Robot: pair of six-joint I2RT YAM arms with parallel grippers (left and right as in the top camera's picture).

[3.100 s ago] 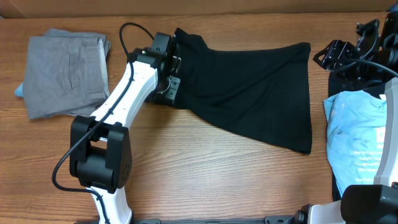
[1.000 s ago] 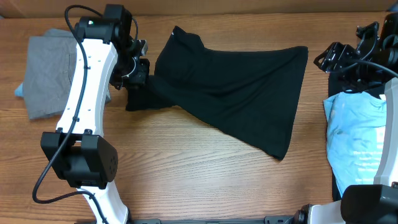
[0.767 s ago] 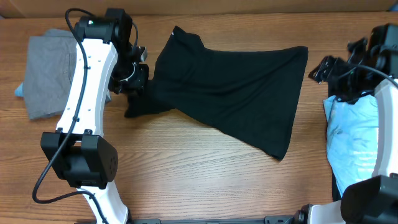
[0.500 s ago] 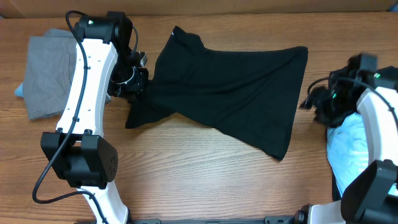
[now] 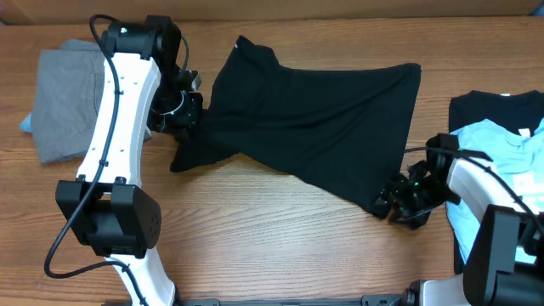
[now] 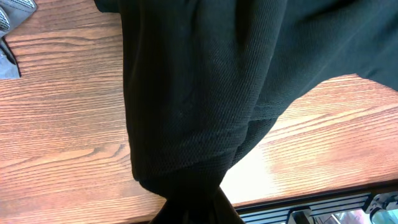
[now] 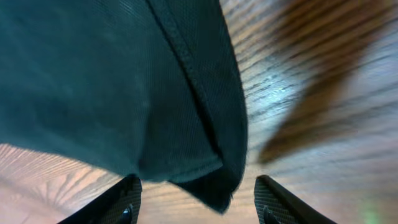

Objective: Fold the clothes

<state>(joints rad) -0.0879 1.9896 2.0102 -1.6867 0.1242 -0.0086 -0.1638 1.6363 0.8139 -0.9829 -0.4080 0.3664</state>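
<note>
A plain black T-shirt (image 5: 314,123) lies spread and partly folded across the middle of the wooden table. My left gripper (image 5: 181,119) is shut on the shirt's left edge, with the bunched black fabric (image 6: 193,186) running into the jaws in the left wrist view. My right gripper (image 5: 393,204) is low at the shirt's lower right corner. In the right wrist view its two fingers (image 7: 196,199) are open on either side of that corner (image 7: 211,186), which is not held.
A folded grey garment (image 5: 89,102) lies at the back left with a bit of light blue under it. A light blue shirt (image 5: 497,170) on a black one (image 5: 493,110) lies at the right edge. Bare wood runs along the front.
My right arm came down from the back right to the shirt's lower right corner. My left gripper dragged the shirt's left edge leftwards and lifted it.
</note>
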